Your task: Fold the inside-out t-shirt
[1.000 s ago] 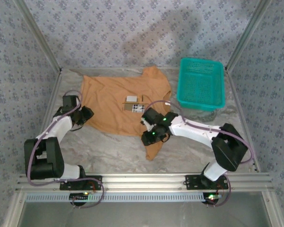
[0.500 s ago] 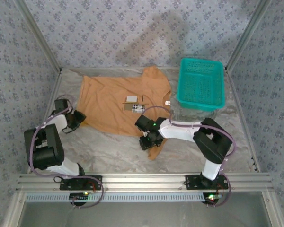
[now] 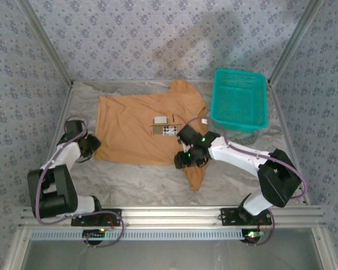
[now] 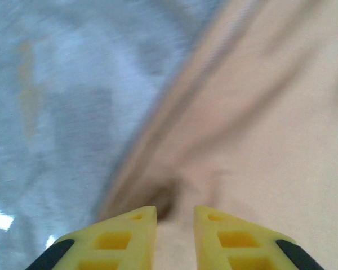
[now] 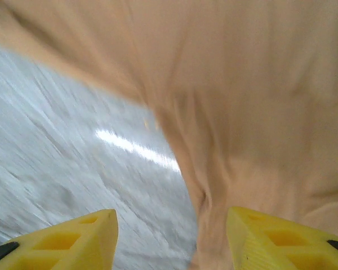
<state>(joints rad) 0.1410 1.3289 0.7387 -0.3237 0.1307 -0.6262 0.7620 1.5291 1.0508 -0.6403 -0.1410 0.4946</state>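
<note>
- Shirt point(image 3: 129, 121) lies spread flat on the table point(image 3: 129, 180), mid-back, left of the basket point(image 3: 215, 107). A whitish label point(image 3: 160, 120) faces up near its middle.
- One narrow part trails from its right side toward the near edge.
- Left gripper point(image 4: 174, 225) is at the shirt's near-left corner, part open above the cloth, holding nothing. Fabric puckers below the tips.
- Right gripper point(image 5: 170, 236) is low over the trailing part, released, jaws wide, with cloth lying between them.
</note>
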